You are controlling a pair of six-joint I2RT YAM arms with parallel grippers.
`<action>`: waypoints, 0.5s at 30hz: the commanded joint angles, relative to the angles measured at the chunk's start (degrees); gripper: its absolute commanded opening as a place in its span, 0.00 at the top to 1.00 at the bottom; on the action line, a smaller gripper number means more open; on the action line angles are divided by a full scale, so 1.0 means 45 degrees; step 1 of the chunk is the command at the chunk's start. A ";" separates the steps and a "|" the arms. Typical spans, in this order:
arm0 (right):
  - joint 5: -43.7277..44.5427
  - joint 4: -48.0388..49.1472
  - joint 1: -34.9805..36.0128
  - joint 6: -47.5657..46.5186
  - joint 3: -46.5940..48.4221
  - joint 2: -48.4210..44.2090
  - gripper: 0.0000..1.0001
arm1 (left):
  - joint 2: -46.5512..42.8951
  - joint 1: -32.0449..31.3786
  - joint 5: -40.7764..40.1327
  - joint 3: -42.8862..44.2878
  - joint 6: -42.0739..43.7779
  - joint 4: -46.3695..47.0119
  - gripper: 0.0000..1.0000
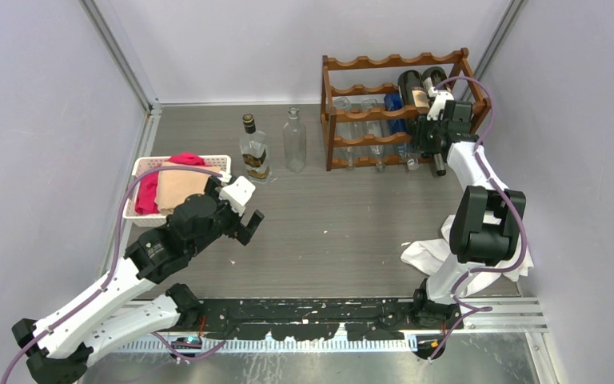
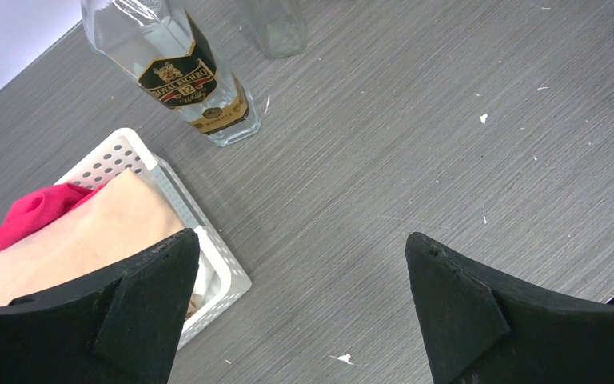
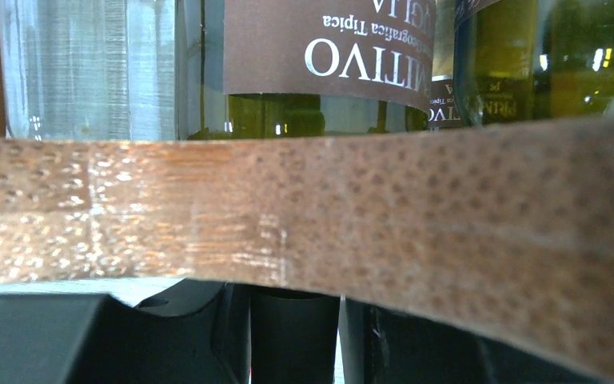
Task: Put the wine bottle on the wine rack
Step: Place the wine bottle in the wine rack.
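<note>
Black fingers (image 2: 152,312) of the left pincer (image 2: 300,250) are standing wide apart, gripping nothing, hanging over the grey worktop (image 2: 416,144). Just beside one finger a white basket (image 2: 222,268) is holding a red cloth (image 2: 36,212) and a beige cloth (image 2: 88,248). Beyond it a labelled whisky bottle (image 2: 200,88) is standing upright, with a clear glass bottle (image 1: 293,140) next to it. Across the worktop the right pincer (image 1: 433,126) is reaching into the front of the wine rack (image 1: 392,60), sitting clamped on the dark neck of the wine bottle (image 3: 320,56). That bottle is lying on an upper tier at the rack's right end, its body behind the wavy rail and its neck poking out beneath. A second dark bottle (image 3: 528,56) is lying alongside. Clear bottles (image 1: 364,132) are lying in the tiers below.
</note>
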 commanded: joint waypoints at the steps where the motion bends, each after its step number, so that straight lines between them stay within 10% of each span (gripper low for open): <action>1: 0.0001 0.3153 0.0248 -0.0069 0.1125 -0.0071 0.95 | 0.0011 0.0111 0.0059 0.0005 0.0170 0.0685 0.01; 15: 0.0011 0.3115 0.0291 -0.0181 0.1397 0.0109 0.84 | 0.0060 0.0171 0.0098 -0.0016 0.0150 0.0694 0.01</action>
